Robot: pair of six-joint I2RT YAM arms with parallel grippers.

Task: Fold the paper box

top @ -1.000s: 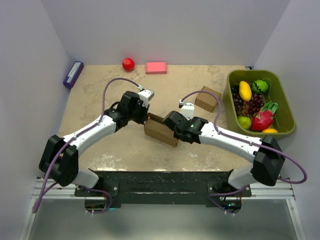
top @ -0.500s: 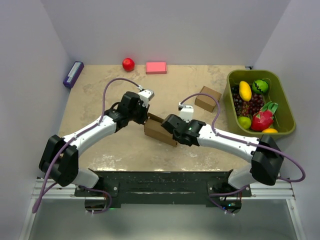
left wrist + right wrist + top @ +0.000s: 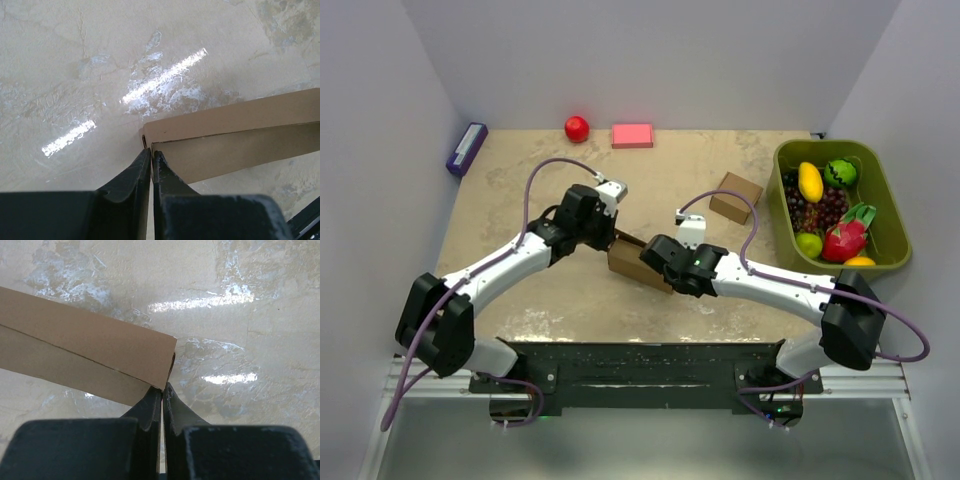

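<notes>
The left tool (image 3: 151, 152) has its two dark fingers drawn almost together, only a thin slit showing between them. The tips sit at the end corner of the paper box (image 3: 625, 260), and the edge of the lower cardboard panel runs straight into that slit, so the tool grips the cardboard. The right tool (image 3: 162, 388) looks much the same at the opposite end. Its fingers are closed, the tips are against the box's end corner, and the panel edge meets the line between them.

The paper box lies between the two tools near the middle of the desk (image 3: 510, 190), a little toward the near edge. It is a low oblong of plain brown cardboard set at a slant. In both wrist views a crease runs along its length, dividing a lighter panel from a darker one.

A smaller squarish cardboard box (image 3: 736, 197) sits apart toward the right edge. Just beyond it a green basket (image 3: 825, 146) of fruit stands against the right edge. By the far edge a red ball (image 3: 577, 128) and a pink block (image 3: 632, 135) lie near each other. A purple object (image 3: 466, 148) rests at the far left corner.
</notes>
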